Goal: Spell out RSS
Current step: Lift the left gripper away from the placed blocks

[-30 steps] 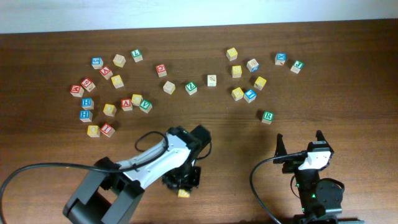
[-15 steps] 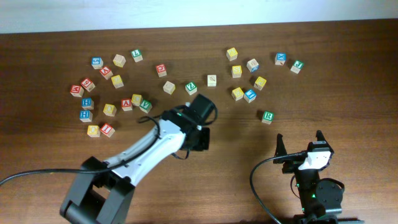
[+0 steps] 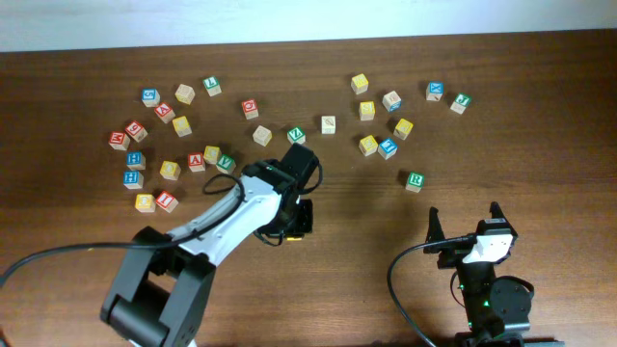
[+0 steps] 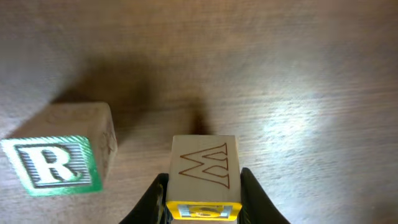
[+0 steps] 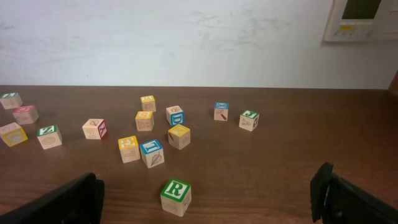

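Note:
My left gripper (image 4: 204,198) is shut on a wooden cube (image 4: 204,163) with a yellow-framed face, held low over the table. A green R cube (image 4: 59,165) sits just left of it in the left wrist view; in the overhead view the left gripper (image 3: 295,218) and arm hide that spot. A green R cube (image 3: 415,180) also lies right of centre and shows in the right wrist view (image 5: 176,196). My right gripper (image 3: 465,218) is open and empty, near that cube, its fingers (image 5: 208,202) wide apart. Several yellow cubes lie loose, some right of centre.
Several lettered cubes lie in a cluster at the far left (image 3: 170,145) and another right of centre, with red, blue, green and yellow faces. A cable (image 3: 58,260) trails from the left arm. The table's far edge meets a white wall (image 5: 186,37).
My left arm has swung from the near edge of the table up to the middle, carrying the yellow-faced cube. The right arm has not moved.

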